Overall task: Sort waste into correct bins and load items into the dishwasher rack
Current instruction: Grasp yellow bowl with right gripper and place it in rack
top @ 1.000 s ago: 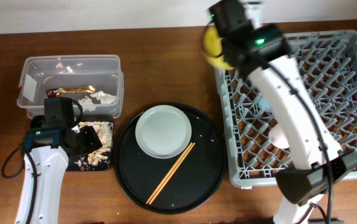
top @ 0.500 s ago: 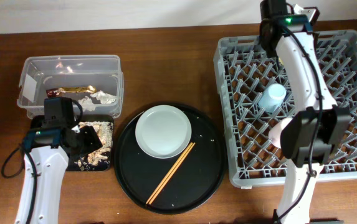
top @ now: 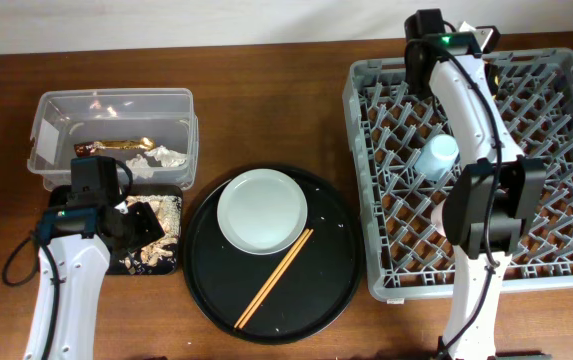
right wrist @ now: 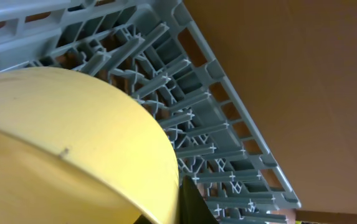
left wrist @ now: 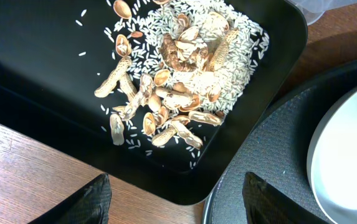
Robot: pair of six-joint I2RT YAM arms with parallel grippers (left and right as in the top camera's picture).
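My right gripper is shut on the rim of the small yellow bowl, over the back edge of the grey dishwasher rack. In the right wrist view the rack's wall lies just behind the bowl. The overhead view hides the bowl under the wrist. A blue cup and a pink cup sit in the rack. My left gripper is open and empty over the near edge of the black rectangular tray, which holds tan food scraps. The plate and chopsticks lie on the round tray.
The clear tub behind the black tray holds a gold wrapper and white tissue. The large round black tray sits between the bins and the rack. My right arm stretches across the rack's left half.
My right arm has swung the yellow bowl from outside the rack's far left corner to over its back edge. The left arm has not moved.
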